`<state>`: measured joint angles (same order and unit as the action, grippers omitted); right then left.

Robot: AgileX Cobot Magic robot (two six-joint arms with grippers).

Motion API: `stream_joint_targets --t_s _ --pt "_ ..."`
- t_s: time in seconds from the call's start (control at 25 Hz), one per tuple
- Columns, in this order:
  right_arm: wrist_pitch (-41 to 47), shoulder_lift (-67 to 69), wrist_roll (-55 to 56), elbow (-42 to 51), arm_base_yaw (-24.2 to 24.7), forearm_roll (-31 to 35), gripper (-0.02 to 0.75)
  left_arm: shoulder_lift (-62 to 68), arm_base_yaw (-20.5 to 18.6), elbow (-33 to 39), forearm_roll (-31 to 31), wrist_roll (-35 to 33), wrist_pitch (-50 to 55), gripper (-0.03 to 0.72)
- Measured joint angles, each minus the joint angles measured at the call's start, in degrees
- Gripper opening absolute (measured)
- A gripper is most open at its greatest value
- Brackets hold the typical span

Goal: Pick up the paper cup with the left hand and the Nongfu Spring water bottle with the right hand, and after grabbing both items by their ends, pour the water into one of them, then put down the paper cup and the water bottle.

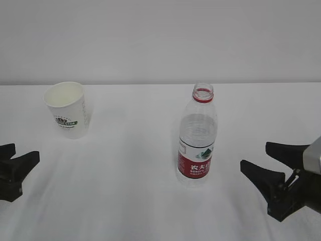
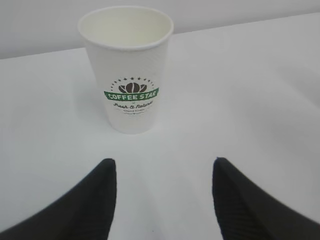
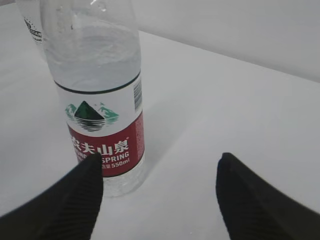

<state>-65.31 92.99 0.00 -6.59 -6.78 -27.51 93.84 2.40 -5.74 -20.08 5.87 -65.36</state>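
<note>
The paper cup stands upright at the back left of the white table, white with a green logo; in the left wrist view the cup is ahead of my left gripper, apart from its spread black fingers. The left gripper sits low at the left edge, open and holding nothing. The Nongfu Spring water bottle stands uncapped near the middle, partly filled with clear water. My right gripper is open to the right of the bottle. In the right wrist view the right gripper has its left finger just in front of the label.
The white table runs back to a plain white wall. Nothing else stands on it besides the cup and the bottle.
</note>
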Motion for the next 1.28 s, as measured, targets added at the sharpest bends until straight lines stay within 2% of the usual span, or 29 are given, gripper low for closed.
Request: stream_joint_targets --t_s 0.64,1.0,1.28 --pt "0.0 0.0 0.8 0.1 0.0 -2.1 0.535 0.0 0.0 0.0 0.1 0.2 0.0 0.442" --pt "-0.1 0.0 -9.5 0.9 0.0 -2.4 0.535 0.0 0.0 0.0 0.4 0.2 0.0 0.442" --pt "-0.2 1.7 -6.3 0.9 0.0 -5.9 0.535 0.0 0.0 0.0 0.5 0.2 0.0 0.442"
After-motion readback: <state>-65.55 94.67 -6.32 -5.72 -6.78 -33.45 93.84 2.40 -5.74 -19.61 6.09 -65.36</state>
